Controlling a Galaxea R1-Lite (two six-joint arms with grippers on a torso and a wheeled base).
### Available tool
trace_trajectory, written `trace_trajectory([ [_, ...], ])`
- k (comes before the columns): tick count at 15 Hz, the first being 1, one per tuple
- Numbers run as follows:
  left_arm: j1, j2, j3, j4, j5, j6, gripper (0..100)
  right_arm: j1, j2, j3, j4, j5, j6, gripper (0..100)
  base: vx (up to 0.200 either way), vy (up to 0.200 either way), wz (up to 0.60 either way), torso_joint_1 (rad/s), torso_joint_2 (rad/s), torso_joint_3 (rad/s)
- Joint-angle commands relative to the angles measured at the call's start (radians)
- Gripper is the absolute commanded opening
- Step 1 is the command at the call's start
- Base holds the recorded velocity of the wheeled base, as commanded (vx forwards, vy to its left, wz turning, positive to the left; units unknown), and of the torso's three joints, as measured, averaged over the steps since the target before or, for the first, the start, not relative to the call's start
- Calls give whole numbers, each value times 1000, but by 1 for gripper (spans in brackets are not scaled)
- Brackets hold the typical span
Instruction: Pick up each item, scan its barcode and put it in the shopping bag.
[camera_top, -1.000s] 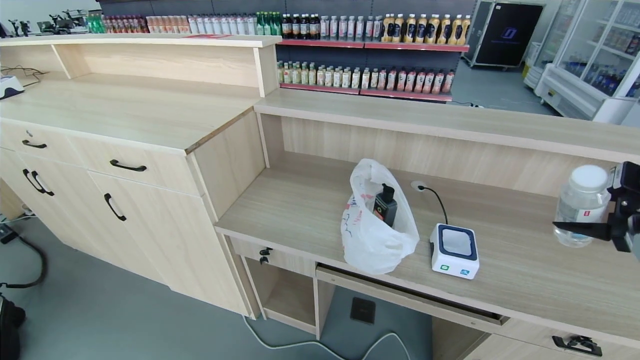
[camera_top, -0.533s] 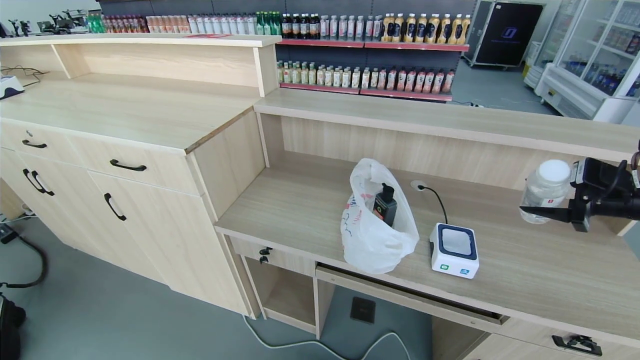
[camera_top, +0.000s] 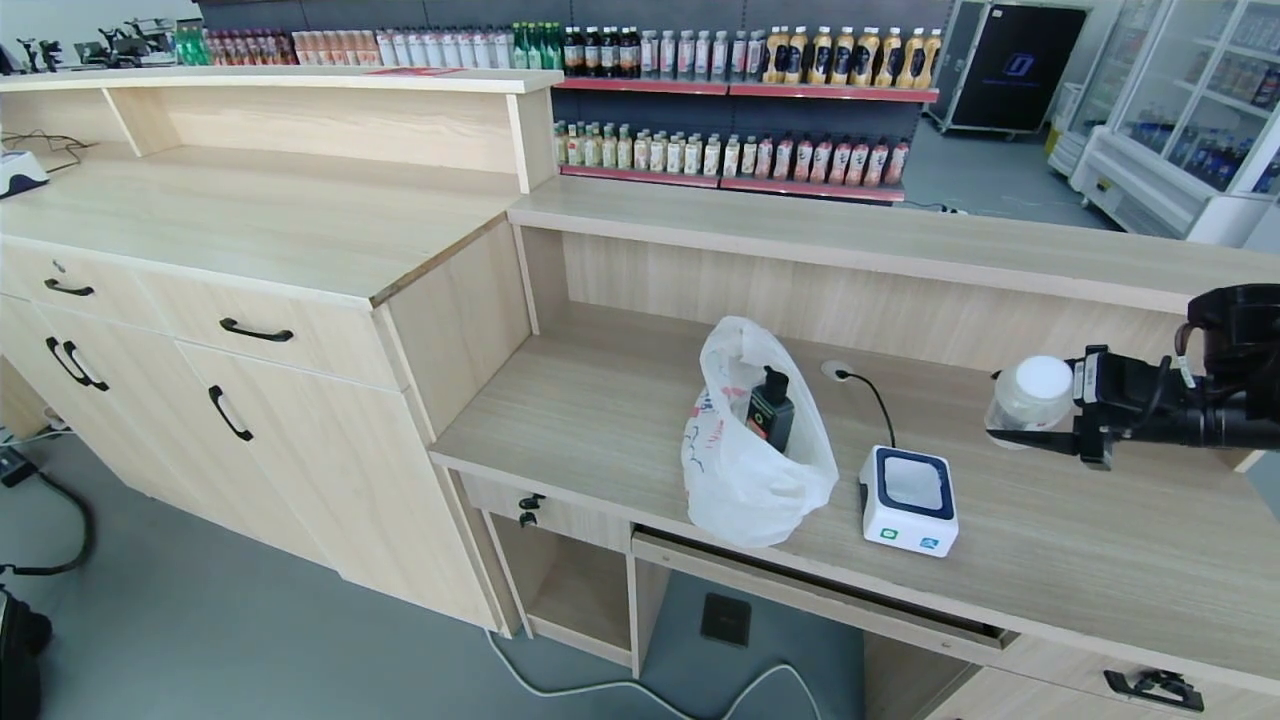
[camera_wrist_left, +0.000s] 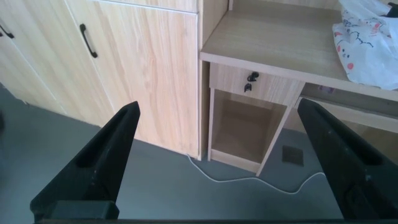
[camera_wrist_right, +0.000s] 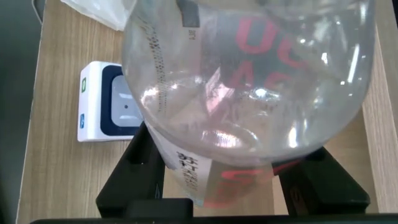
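The right end effector has carried the one clear, white-capped bottle leftward and lower. It now hangs clamped above the table, right of the single scanner. One shopping bag holds one dark bottle — the left end effector gapes wide.

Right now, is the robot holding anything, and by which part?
Yes: the right gripper clasps a clear white-capped bottle by its body, below the cap. The left gripper is open and holds nothing.

The bottle is clear glossy plastic, bag thin plastic, counter matt wood.
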Motion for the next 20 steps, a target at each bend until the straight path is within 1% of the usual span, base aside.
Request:
trace_trajectory([
  [1, 1, 0, 1, -1, 0, 0, 100, 23, 22, -12, -1, 0, -4, 0, 0, 0, 0, 0, 0, 0],
  [7, 1, 0, 1, -1, 0, 0, 100, 70, 42, -19, -1, 5, -30, 0, 0, 0, 0, 0, 0, 0],
  [13, 1, 0, 1, -1, 0, 0, 100, 72, 65, -12, 0, 8, -86, 0, 0, 0, 0, 0, 0, 0],
  [20, 1, 0, 1, -1, 1, 0, 100, 75, 74, -12, 0, 19, -113, 0, 0, 0, 0, 0, 0, 0],
])
